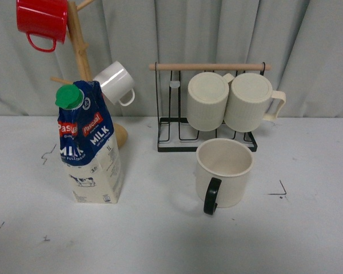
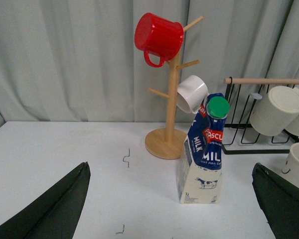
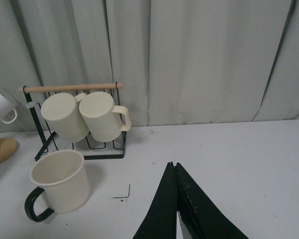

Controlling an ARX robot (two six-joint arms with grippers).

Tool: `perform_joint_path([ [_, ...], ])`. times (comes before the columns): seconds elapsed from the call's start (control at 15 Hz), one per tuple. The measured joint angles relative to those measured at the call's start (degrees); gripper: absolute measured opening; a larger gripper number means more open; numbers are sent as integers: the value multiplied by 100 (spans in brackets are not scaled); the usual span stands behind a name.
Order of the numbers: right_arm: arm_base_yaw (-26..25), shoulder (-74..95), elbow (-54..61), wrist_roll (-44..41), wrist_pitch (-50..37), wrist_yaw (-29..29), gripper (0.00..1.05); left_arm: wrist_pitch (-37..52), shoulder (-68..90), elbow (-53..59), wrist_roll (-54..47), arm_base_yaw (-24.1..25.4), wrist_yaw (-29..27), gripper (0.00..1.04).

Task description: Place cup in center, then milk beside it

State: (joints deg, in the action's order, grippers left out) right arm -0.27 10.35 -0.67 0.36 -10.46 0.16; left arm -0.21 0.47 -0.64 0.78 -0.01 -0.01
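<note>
Cream-coloured, the cup (image 1: 224, 171) is standing upright on the counter (image 1: 160, 245), a little right of the middle. Its black handle is pointing to 6 o'clock, toward the robot, probably for an easy reach. The milk (image 1: 90, 149) is standing on its base at 9 o'clock from the cup, well apart, so neither placement looks finished. The left end effector (image 2: 170, 169) is hanging with fingers spread wide, framing the carton, seemingly lining up on it. The right end effector (image 3: 173, 167) is hovering with fingers pressed together, gripping nothing. Neither arm is showing in the front view. The milk is hiding most of the tree's (image 1: 80, 51) base, the frame is cutting off the red mug (image 1: 43, 20), and the cup's far side is facing away.
</note>
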Motion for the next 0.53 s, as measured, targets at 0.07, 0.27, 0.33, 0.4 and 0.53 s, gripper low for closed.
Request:
perform_joint_path([
  [0.07, 0, -120, 0, 0, 175, 0, 2, -2, 0, 0, 2, 0, 0, 98],
  [0.27, 0, -1010, 0, -2, 1082, -15, 2, 13, 0, 0, 0, 0, 2, 98],
  [0.33, 0, -1005, 0, -2, 1082, -15, 2, 2, 0, 0, 0, 0, 4, 98],
  [0.4, 0, -1010, 0, -2, 1058, -15, 2, 0, 0, 0, 0, 0, 0, 98],
  [0.53, 0, -1010, 0, -7, 1067, -15, 23, 4, 0, 0, 0, 0, 0, 98],
])
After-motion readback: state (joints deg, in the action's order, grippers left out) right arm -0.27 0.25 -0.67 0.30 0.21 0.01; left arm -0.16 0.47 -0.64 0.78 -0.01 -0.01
